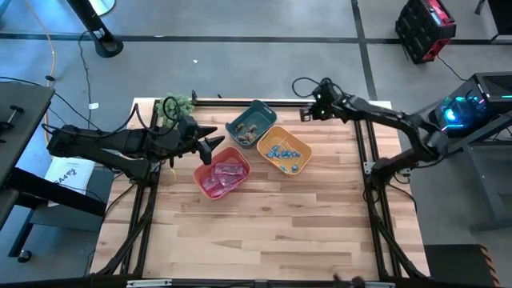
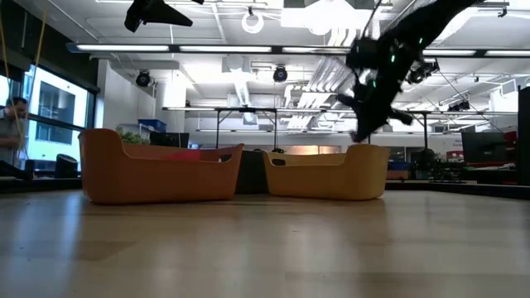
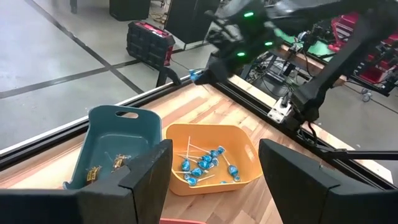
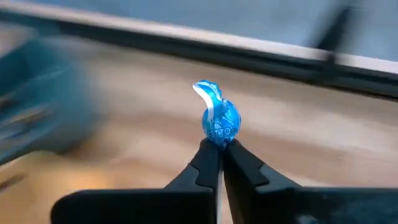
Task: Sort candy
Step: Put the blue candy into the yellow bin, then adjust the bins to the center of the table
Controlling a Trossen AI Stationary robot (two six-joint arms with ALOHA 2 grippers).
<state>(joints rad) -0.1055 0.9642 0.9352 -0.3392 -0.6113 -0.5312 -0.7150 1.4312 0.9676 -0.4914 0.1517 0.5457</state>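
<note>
The right gripper [image 4: 221, 149] is clamped on a blue lollipop [image 4: 219, 119], its fingers pressed together just under the wrapped head, which stands up above the tips; in the high view this gripper [image 1: 308, 112] hangs above the far edge of the counter [image 1: 264, 232], right of the teal bin [image 1: 258, 110] and beyond the orange bin [image 1: 306, 150]. The left gripper [image 1: 214, 144] waits with its fingers apart over the left of the counter, just left of the red bin [image 1: 202, 172]. More blue lollipops [image 3: 204, 164] lie in the orange bin, small brownish pieces [image 3: 106, 167] in the teal bin, and pink packets [image 1: 224, 174] in the red bin. The three bins sit close together in the far middle of the counter, teal farthest, red nearest and left, orange to the right. A green plant [image 1: 178, 103] stands at the far left corner
</note>
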